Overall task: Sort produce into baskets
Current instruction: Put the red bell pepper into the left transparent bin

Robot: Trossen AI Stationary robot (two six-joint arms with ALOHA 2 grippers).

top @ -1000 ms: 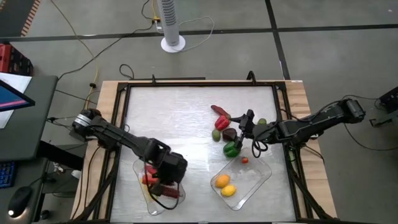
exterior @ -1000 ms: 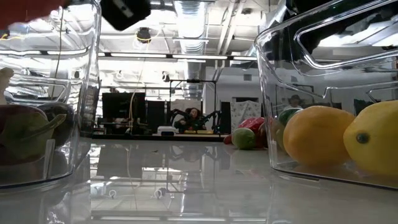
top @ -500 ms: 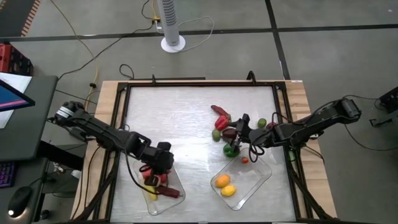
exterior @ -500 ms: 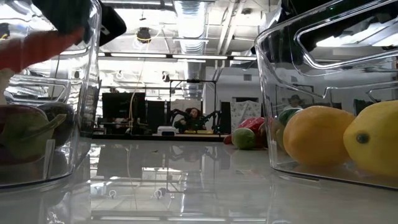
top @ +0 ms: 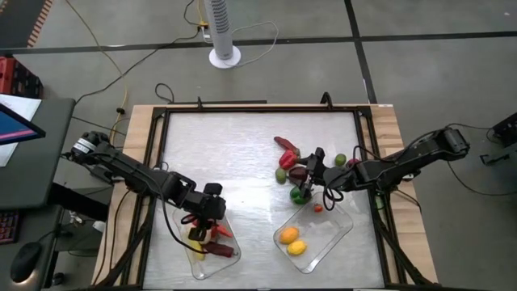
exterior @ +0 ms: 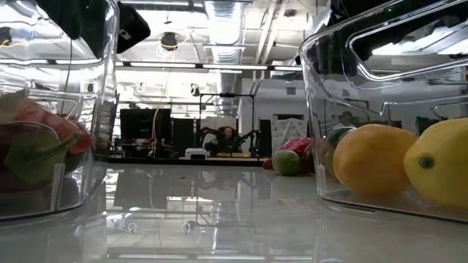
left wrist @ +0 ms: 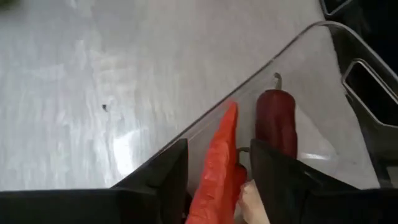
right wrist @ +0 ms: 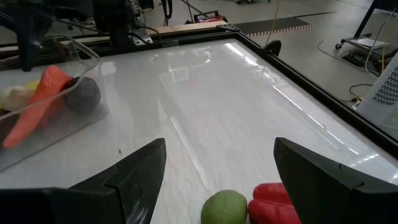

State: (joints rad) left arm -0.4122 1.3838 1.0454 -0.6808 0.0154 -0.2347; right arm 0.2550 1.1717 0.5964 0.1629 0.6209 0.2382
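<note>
My left gripper (top: 208, 213) hangs open over the far end of the left basket (top: 198, 267), pointing steeply down. An orange carrot (left wrist: 217, 165) lies in that basket between its fingers, beside a dark red chilli (left wrist: 275, 124). I see a narrow gap on each side of the carrot. My right gripper (top: 308, 179) stands open over the loose produce. A green pepper (top: 300, 194) sits just below it. A round green piece (right wrist: 225, 208) and a red piece (right wrist: 273, 202) lie ahead of its fingers. The right basket (top: 329, 230) holds an orange (top: 289, 235) and a lemon (top: 297, 248).
More produce lies mid-table: a red chilli (top: 284, 144), a green piece (top: 282, 175), a dark purple piece (top: 299, 172), a lime (top: 340, 159) and a small red piece (top: 318, 208). A black frame (top: 161, 145) rims the table. The far left half is bare.
My left gripper has drawn back a little toward the table's far left corner over the left basket, tipped more steeply down and let go of the carrot. The carrot, held above the basket half a second ago, has dropped in among the other pieces.
</note>
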